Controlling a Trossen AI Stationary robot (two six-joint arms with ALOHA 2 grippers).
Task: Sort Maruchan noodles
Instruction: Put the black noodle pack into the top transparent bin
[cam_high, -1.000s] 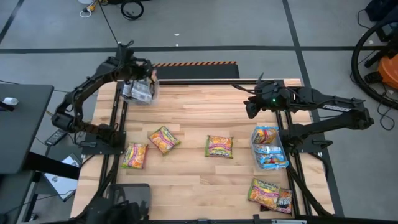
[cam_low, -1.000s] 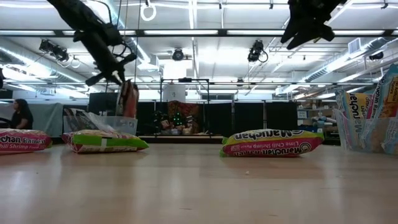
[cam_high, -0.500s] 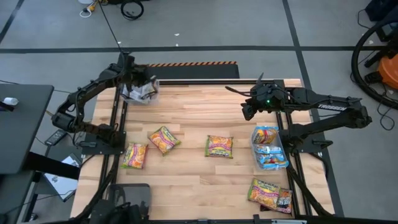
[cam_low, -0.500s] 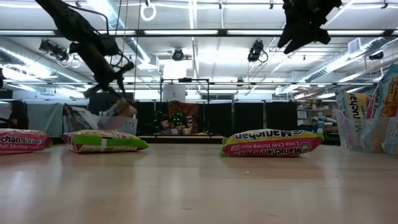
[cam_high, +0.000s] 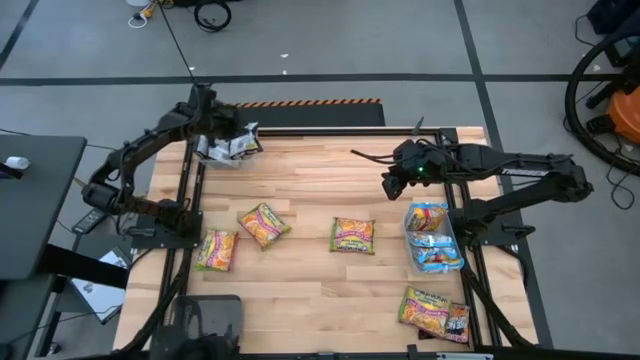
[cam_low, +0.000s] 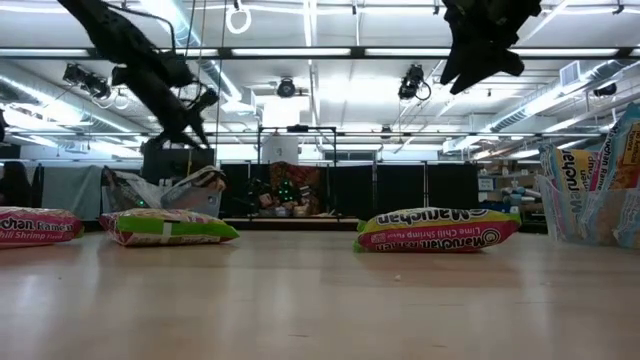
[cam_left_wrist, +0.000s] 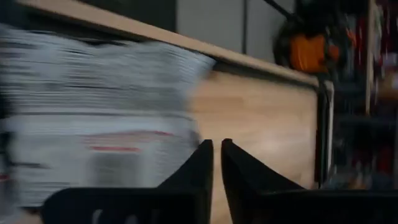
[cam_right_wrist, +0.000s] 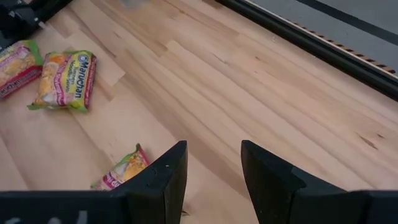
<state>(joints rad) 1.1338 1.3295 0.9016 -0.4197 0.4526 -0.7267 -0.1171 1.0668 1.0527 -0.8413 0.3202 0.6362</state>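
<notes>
- The left gripper (cam_high: 212, 122) has just let go. 1 s ago it held a packet on edge over the back-left bin (cam_high: 228, 150); now that packet lies on the bin's pile just below and beside the fingers, and nothing hangs from them in the low view.
- Its wrist view shows the 2 fingertips almost together with only a thin slit between, nothing in them, and a blurry silver packet (cam_left_wrist: 99, 124) right in front. So that drop-off looks done, and this arm is free for another grab.
- The right gripper (cam_high: 390, 185) has crept toward the table middle over the last second. Its fingers are spread apart with nothing between them, hovering high above the wood.
- Ahead of and below it in its wrist view are an orange-green packet (cam_right_wrist: 65, 81) and a pink-edged one (cam_right_wrist: 124, 169) close to the fingers. My guess is it's heading for the lone middle packet (cam_high: 353, 236), and it has started descending.
- Still loose on the table: 2 packets (cam_high: 263, 223) (cam_high: 216, 249) on the left arm's side, well apart from its gripper, plus the middle one.
- The right-side bin (cam_high: 449, 238) already holds blue packets, and 2 more packets (cam_high: 434, 309) sit at the front right corner, in front of the right gripper.
- So sorting looks partly done, with several packets left.
</notes>
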